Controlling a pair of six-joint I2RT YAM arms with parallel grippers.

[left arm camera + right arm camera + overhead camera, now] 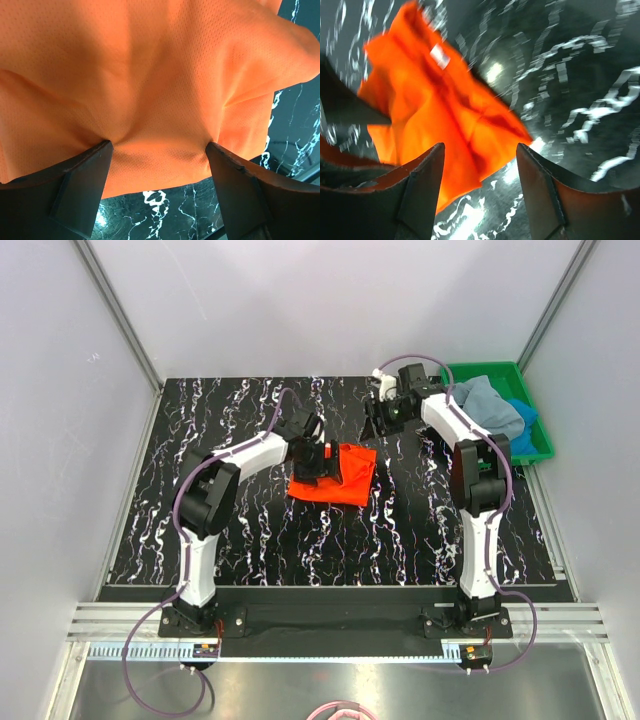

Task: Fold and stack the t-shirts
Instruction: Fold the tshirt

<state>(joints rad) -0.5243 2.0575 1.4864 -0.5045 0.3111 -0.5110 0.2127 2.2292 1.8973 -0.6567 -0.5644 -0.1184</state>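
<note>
The bright orange t-shirt [340, 478] lies folded into a small, rumpled rectangle at the table's middle. My left gripper [312, 456] is over its left part, open, with both fingertips [90, 167] pressed down into the cloth [150, 75], which puckers between them. My right gripper [386, 410] is open and empty, off the table to the shirt's back right; the shirt [435, 105] shows below its fingers [422, 175]. The grey-blue shirt [488, 405] and the bright blue shirt [524, 418] lie bunched in the green tray.
The green plastic tray [545, 445] stands at the table's back right corner. Black marbled tabletop [250, 530] surrounds the orange shirt. White walls and metal posts close in the back and sides.
</note>
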